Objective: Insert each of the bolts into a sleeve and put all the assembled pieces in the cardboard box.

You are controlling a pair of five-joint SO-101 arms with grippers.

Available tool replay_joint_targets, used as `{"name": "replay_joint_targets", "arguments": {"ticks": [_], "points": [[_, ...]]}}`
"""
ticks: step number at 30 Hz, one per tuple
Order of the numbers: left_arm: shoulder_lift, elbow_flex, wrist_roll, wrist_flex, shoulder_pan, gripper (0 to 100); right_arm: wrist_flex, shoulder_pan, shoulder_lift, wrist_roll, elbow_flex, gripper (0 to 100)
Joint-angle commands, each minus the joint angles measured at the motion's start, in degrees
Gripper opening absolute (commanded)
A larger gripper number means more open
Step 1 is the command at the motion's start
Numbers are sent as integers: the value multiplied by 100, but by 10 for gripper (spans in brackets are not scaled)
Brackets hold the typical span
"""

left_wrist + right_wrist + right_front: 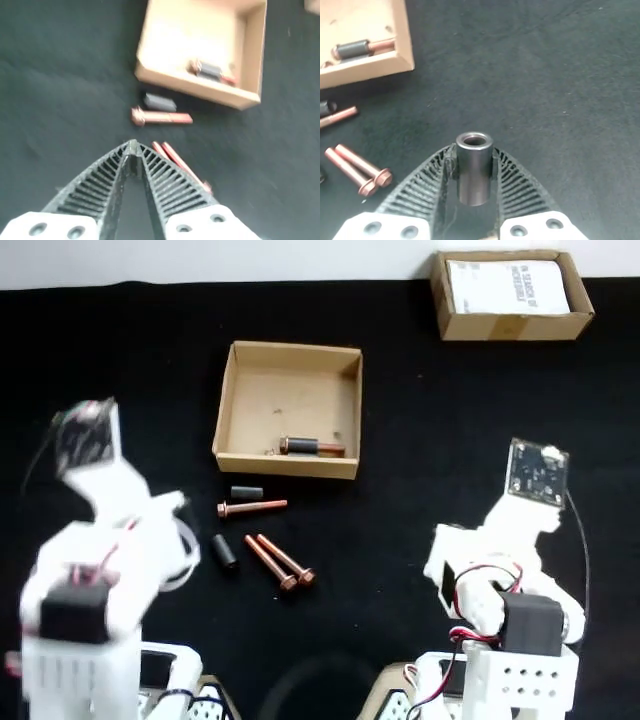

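My right gripper (474, 151) is shut on a dark metal sleeve (474, 175), held upright with its open bore facing the camera, above bare black cloth. My left gripper (132, 148) is shut with nothing in it, hovering just short of two copper bolts (181, 166) that lie side by side. Beyond them lie a single bolt (162, 118) and a loose sleeve (160, 102) beside the cardboard box (248, 60). Inside the box rest two assembled bolts and sleeves (312, 447). Another loose sleeve (223, 551) lies left of the bolt pair (278, 561).
A second cardboard box (512, 326) holding a printed sheet stands at the far right corner. The left arm (95, 540) and right arm (510, 570) stand at the near edge. Black cloth covers the table (440, 420).
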Motion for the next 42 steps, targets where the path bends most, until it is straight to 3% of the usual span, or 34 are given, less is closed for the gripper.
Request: {"name": "replay_joint_targets", "arguments": {"ticks": [1,5,11,17,20,32,42], "points": [[1824,-1420,932,624,699,10,-119,242,-92,-18,4,7],[3222,-2026,1837,782,1051,10,-145,268,-92,-18,13,7],[5112,-2914,2215,800,1033,11,-145,268,-92,-18,13,7],[6721,-3793,2576,1029,1059,128,-145,268,-92,-18,13,7],[7266,-4180,2655,1116,1051,130,-145,268,-101,-18,13,7],[7705,-4022,2655,1037,681,118,-655,268,-110,-18,497,7],[7705,-3134,2637,26,400,118,-673,259,-110,-18,514,7]]}}
